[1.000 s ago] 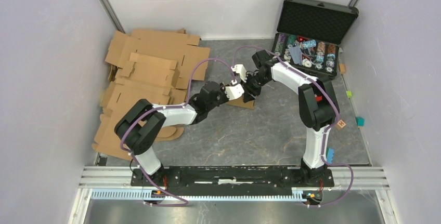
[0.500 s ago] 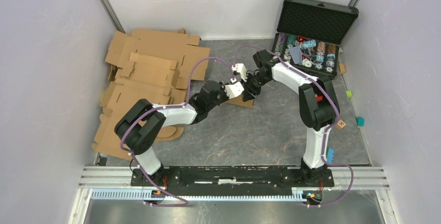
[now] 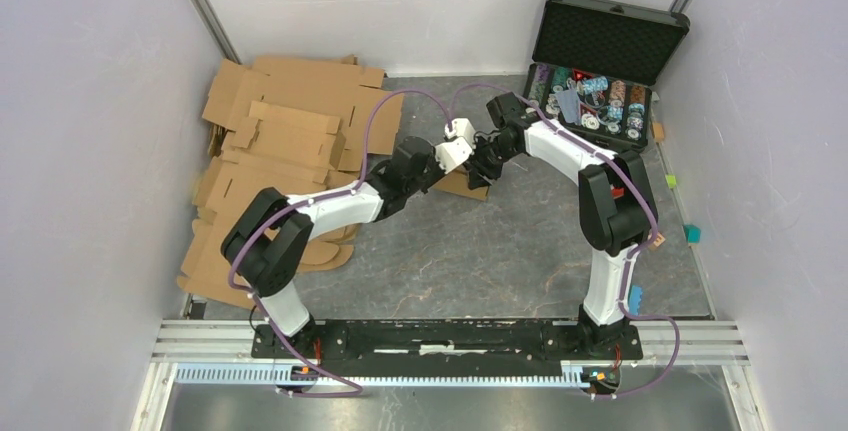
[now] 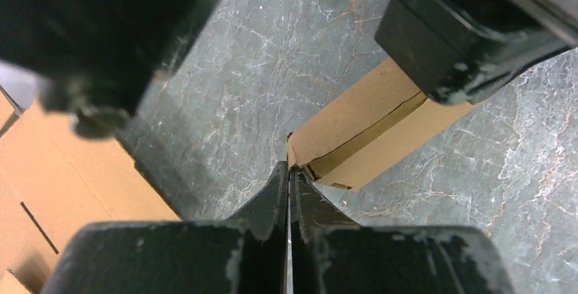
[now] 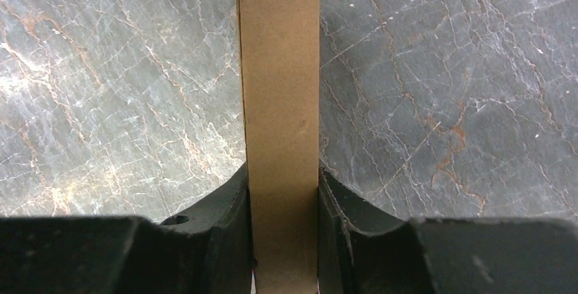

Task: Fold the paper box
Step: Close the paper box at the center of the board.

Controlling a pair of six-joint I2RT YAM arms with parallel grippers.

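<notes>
- The left gripper [image 4: 290, 177], the nearer of the two, is fully closed with the thin edge of a box flap pinched between its fingers. Its joined tips touch the near corner of the box [image 4: 368, 130], just where a dark seam runs between two panels.
- The box sits about the middle of the tabletop [image 3: 500, 251], a little toward the far edge. It looks like a narrow block with its end flap not quite flush. Whether its underside rests on the tabletop I cannot tell.
- The right gripper [image 5: 281, 185] is clamped across the narrow width of the box, with both fingers flat against its sides.
- The step appears to be tucking or pressing the end closed, with the left tips pinching the flap and the right grip as the anchor.
- The left tips should guide the flap slowly along the seam, straight toward the right gripper's hold, so the box does not twist out sideways.
- The right grip should hold firm without squeezing harder, since thin card walls are likely to buckle. A tip that slips off the corner would skid onto the stone-patterned top.
- The cardboard sheets [image 3: 290, 131] in the far-left corner and the open black case [image 3: 610, 46] in the far-right corner are well apart from the work.
</notes>
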